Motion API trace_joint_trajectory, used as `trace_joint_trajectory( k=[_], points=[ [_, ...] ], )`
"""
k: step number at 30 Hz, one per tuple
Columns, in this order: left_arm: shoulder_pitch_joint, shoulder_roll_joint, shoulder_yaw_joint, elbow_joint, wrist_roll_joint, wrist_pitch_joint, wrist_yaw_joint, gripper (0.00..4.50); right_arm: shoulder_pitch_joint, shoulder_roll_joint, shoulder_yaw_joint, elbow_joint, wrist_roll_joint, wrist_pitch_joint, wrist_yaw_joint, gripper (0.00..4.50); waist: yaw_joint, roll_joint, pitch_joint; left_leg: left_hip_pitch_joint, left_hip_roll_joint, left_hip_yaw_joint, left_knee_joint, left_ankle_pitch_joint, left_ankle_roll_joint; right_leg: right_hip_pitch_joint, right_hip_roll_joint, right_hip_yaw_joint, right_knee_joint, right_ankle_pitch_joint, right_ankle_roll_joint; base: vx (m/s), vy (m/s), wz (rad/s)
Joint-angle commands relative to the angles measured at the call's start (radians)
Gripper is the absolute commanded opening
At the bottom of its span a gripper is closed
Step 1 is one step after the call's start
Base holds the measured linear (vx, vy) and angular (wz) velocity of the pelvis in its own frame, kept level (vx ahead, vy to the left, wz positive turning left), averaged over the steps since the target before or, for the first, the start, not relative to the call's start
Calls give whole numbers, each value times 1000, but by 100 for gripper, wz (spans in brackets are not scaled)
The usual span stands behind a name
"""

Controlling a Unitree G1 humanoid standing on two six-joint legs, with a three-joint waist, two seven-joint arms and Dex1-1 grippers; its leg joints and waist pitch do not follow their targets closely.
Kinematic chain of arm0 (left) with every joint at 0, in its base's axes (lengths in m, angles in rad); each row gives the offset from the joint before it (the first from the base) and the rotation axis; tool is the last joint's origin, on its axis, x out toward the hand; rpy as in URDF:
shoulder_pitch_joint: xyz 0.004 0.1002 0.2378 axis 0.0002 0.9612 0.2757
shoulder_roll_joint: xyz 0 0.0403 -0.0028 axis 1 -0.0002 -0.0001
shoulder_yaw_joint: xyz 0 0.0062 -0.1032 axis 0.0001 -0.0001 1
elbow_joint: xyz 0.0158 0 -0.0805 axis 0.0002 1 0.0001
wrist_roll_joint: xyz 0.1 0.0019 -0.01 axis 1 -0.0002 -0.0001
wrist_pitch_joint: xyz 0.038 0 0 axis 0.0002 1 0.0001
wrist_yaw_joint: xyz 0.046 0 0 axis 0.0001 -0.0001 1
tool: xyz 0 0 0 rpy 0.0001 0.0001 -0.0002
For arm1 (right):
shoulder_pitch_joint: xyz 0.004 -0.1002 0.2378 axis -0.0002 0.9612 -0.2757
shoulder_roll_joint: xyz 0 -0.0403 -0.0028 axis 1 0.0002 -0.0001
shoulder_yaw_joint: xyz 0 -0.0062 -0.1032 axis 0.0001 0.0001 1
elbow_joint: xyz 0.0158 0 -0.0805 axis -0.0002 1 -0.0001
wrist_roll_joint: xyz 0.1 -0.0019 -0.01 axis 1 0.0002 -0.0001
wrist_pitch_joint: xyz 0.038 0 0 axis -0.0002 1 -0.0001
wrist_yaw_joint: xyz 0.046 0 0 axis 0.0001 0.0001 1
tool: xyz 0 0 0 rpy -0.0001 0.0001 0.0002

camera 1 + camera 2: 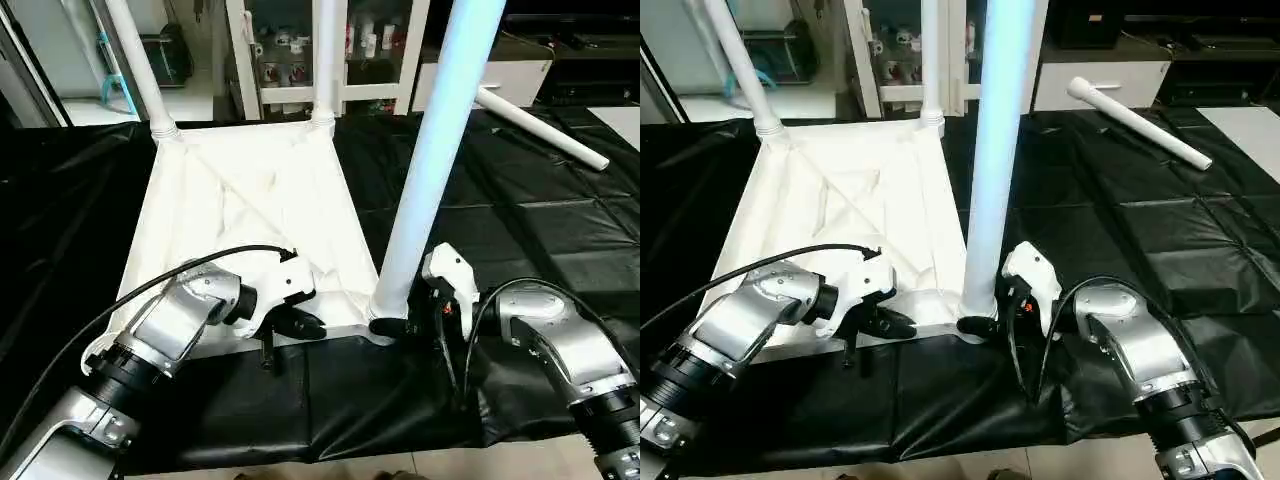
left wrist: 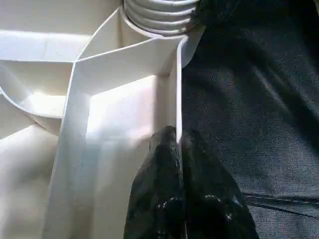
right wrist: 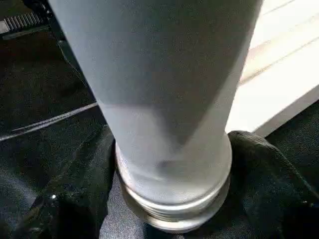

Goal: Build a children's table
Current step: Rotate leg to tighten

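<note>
**On black sheeting, ribbed tabletop upside down**

Upturned white tabletop (image 1: pixel 250 215) lies there. Left gripper (image 2: pixel 178 149) is clenched on its thin rim. Right gripper (image 3: pixel 169 199) straddles the smooth leg (image 1: pixel 425 170) at its ridged collar, grip uncertain. Spare leg (image 1: pixel 540 128) lies apart.

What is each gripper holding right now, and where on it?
Left gripper is shut on the tabletop's near edge wall. Right gripper has a finger each side of the near leg's base; a firm hold cannot be told.

Open black work table (image 1: pixel 520 230) right of the tabletop (image 1: pixel 240 200), bar one loose leg (image 1: pixel 540 128); three upright legs (image 1: pixel 425 160) at its corners.
</note>
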Motion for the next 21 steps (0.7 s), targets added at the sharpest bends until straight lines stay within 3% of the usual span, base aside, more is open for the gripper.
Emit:
trace_joint_trajectory(
  k=[1, 4, 9, 13, 14, 16, 17, 19, 20, 21],
  points=[
    [-4, -8, -35, -16, -5, 4, -33, 0, -17, 0, -7, 9, -6, -7, 12, 316, -2, -4, -61, 8, 26, -2, -80, -227, 45, 53, -20, 26, -52, -219, -236, 0, 0, 0],
    [-3, -9, -35, -18, -5, 6, -31, 0, -17, -1, -4, 13, -5, -6, 18, 286, -1, -4, -61, 7, 26, -2, -80, -219, 47, 53, -21, 27, -51, -215, -237, 0, 0, 0],
    [0, -7, -35, -21, -5, 13, -32, 0, -16, 16, -17, 21, 12, 2, 15, 275, -1, -4, -61, 8, 26, -1, -79, -219, 49, 52, -20, 26, -52, -220, -237, 0, 0, 0],
    [-3, -39, -18, 19, 13, 26, 38, 0, -42, 117, -75, 88, 15, -11, -135, 274, -4, -6, -59, 5, 25, -3, -82, -236, 39, 52, -22, 25, -55, -253, -230, 0, 0, 0],
    [-14, -73, -5, 54, 22, 28, 91, 0, -59, 170, -95, 130, 6, -16, -225, 274, -14, -9, -53, 2, 21, -5, -86, -287, 21, 50, -21, 22, -63, -356, -199, 0, 0, 0],
    [-34, -133, 19, 107, 29, 47, 177, 0, -88, 247, -125, 191, -2, -22, -354, 274, -26, -8, -53, 8, 19, -11, -86, -342, -8, 45, -24, 17, -74, -461, -163, -26, -1, -3],
    [-52, -179, 36, 149, 38, 68, 250, 0, -115, 303, -147, 239, -5, -26, -448, 274, -40, -6, -50, 4, 17, -12, -86, -355, -19, 40, -23, 17, -76, -479, -153, 0, 0, 0],
    [-64, -205, 43, 175, 47, 79, 294, 0, -135, 331, -155, 273, -18, -36, -513, 274, -44, -6, -52, 5, 16, -19, -87, -373, -28, 44, -25, 10, -82, -510, -133, 0, 0, 0],
    [-68, -213, 44, 183, 50, 80, 307, 0, -142, 341, -157, 285, -22, -40, -534, 274, -50, -9, -52, 2, 14, -21, -88, -383, -22, 43, -24, 9, -85, -514, -123, 0, 0, 0],
    [-92, -267, 53, 235, 70, 72, 398, 0, -191, 394, -178, 366, -57, -69, -677, 274, -55, -14, -53, 3, 14, -18, -86, -382, -12, 39, -24, 10, -88, -508, -123, 0, 0, 0]
  ],
)
